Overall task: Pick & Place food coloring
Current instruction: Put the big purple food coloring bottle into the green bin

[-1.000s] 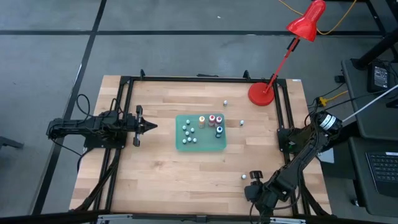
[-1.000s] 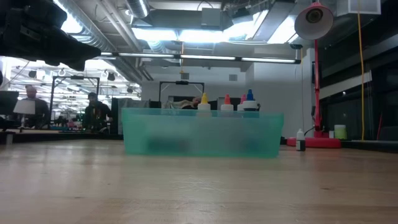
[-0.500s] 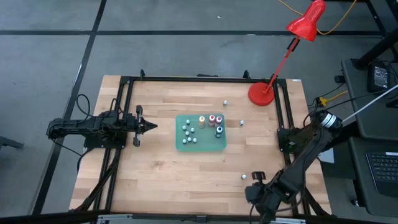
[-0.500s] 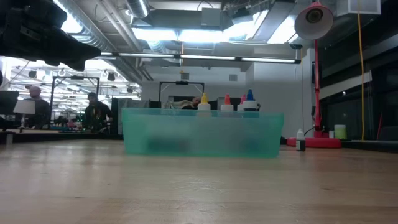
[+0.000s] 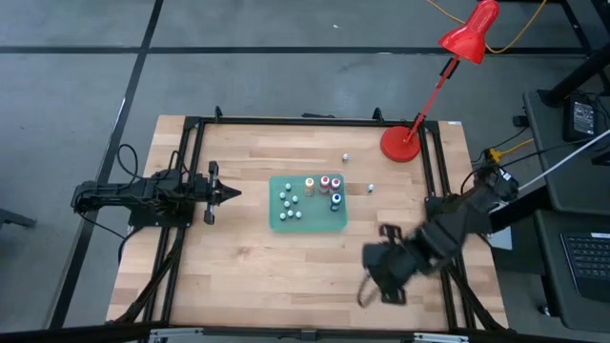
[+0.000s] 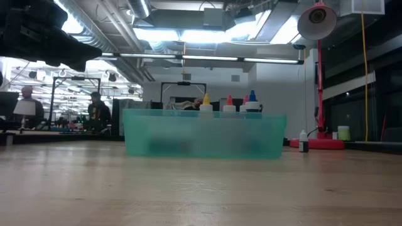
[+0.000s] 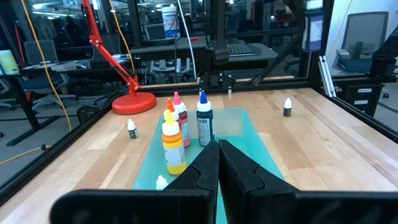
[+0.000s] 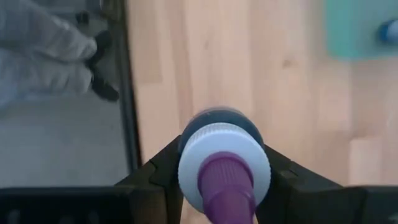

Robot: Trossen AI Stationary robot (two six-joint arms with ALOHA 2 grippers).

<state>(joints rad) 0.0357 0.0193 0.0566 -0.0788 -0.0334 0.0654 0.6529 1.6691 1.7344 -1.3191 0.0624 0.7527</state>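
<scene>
A teal tray (image 5: 307, 204) at the table's middle holds several food coloring bottles (image 7: 174, 144), standing upright on their bases. Two loose bottles (image 5: 345, 157) (image 5: 371, 188) stand on the wood to its far right. My right gripper (image 5: 381, 274) hangs above the table's near right part, shut on a bottle with a white cap and purple tip (image 8: 224, 171). My left gripper (image 5: 229, 193) waits shut and level to the left of the tray, touching nothing. My right gripper pinches the bottle between its two fingers (image 8: 160, 173), one on each side, at the white cap (image 8: 255, 163) and the dark body just under it. The fingers come from above, pointing down. The bottle stands upright in the hold, purple tip up, lifted clear of the table.
A red desk lamp stands with its base (image 5: 400, 143) at the far right corner, its arm slanting up to the right. A black frame (image 5: 191, 124) runs along the table's sides. Bare wood lies between the tray and the near edge (image 5: 286, 286).
My right gripper has risen steeply from the table's near right corner and swung a little toward the table's middle, carrying the bottle that stood on the wood there; the bottle is now lifted clear.
</scene>
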